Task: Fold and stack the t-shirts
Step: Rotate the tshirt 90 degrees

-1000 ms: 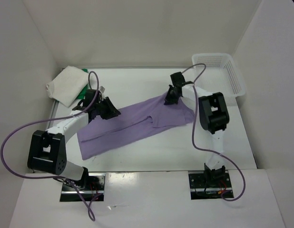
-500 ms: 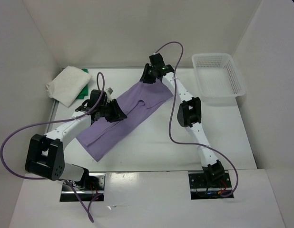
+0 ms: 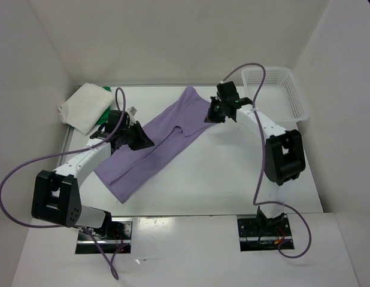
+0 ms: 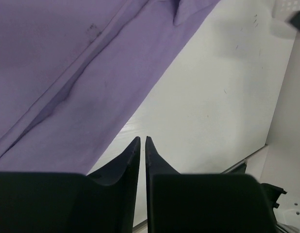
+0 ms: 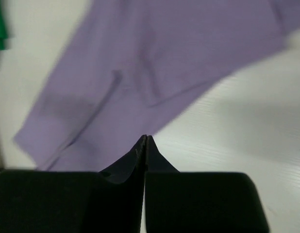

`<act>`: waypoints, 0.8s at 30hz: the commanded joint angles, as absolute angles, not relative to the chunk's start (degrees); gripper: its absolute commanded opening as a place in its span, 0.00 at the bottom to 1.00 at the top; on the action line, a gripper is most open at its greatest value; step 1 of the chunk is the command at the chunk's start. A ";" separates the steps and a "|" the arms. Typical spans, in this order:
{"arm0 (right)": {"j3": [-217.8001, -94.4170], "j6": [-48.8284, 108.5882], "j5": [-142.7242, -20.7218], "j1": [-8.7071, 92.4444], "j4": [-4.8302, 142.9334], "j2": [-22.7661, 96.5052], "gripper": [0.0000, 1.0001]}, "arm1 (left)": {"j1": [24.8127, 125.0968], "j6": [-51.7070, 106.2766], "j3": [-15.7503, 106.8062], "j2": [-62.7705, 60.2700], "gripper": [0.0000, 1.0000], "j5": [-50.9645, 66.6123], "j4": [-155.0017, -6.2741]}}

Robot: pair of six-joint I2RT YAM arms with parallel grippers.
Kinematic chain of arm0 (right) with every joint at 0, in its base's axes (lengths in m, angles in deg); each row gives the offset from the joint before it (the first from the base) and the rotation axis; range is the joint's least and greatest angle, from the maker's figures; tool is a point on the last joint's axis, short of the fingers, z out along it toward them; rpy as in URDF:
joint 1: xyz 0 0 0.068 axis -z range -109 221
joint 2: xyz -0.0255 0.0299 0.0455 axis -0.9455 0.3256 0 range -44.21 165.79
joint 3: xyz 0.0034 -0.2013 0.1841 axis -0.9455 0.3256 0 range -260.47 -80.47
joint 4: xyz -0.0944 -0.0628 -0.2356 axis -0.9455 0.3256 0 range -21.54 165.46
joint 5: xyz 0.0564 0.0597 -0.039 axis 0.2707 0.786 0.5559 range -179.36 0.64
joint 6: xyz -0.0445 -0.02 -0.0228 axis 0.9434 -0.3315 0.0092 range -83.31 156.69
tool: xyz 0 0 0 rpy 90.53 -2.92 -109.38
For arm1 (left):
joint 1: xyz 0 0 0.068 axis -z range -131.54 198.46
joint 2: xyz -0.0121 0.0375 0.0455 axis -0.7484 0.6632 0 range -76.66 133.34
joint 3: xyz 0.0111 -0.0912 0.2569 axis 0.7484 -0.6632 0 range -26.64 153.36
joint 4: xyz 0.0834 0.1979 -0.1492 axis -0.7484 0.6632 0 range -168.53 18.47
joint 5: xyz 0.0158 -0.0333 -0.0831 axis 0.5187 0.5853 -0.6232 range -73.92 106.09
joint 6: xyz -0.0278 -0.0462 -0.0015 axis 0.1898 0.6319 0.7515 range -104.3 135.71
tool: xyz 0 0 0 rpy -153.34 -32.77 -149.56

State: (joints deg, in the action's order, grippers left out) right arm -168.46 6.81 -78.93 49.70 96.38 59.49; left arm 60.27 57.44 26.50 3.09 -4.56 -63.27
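From my station I see the light purple short-sleeved cloth t-shirt point(image 3: 161, 143) spread flat in a long diagonal band across the white table point(image 3: 233, 173), running from the near-left up towards the far middle, with a lengthwise crease along it and a small pucker near its centre. The left gripper point(image 4: 142, 140) sits at the shirt's left long edge. In the left wrist view its black fingers point(image 4: 125, 162) are drawn together with only a sliver of a gap, and I see no cloth between them. The tips hang over bare table just beside the purple hem. The right gripper point(image 5: 145, 138) is at the shirt's far-right end. In the right wrist view its jaws are clenched tip to tip, also with nothing visibly caught, poised by the cloth's edge where purple meets white. That view is somewhat blurred, so I cannot tell whether the tips touch the surface. In the far-left corner lies the white-cream cloth t-shirt point(image 3: 83, 107), folded into a soft bundle, with the bright green cloth t-shirt point(image 3: 103, 118) peeking out from beneath its right side. Both lie apart from the purple one. A white plastic mesh basket point(image 3: 266, 70) stands at the far-right corner, past the right arm.
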 commanded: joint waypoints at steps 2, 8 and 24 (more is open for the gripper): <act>-162.92 9.10 -84.53 54.47 92.02 65.73 0.00 | 60.32 55.87 28.11 3.76 0.13 -6.59 -63.07; -167.56 9.10 -84.53 57.11 90.17 74.43 0.00 | 60.32 55.34 25.84 2.53 0.17 -6.59 -62.54; -224.22 10.14 -84.34 54.31 108.96 102.92 0.19 | 60.32 55.17 30.92 4.20 0.30 -7.82 -62.19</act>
State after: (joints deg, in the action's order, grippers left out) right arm -213.42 8.07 -83.47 56.80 101.67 103.40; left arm 60.27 56.33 26.20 3.70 -6.70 -61.78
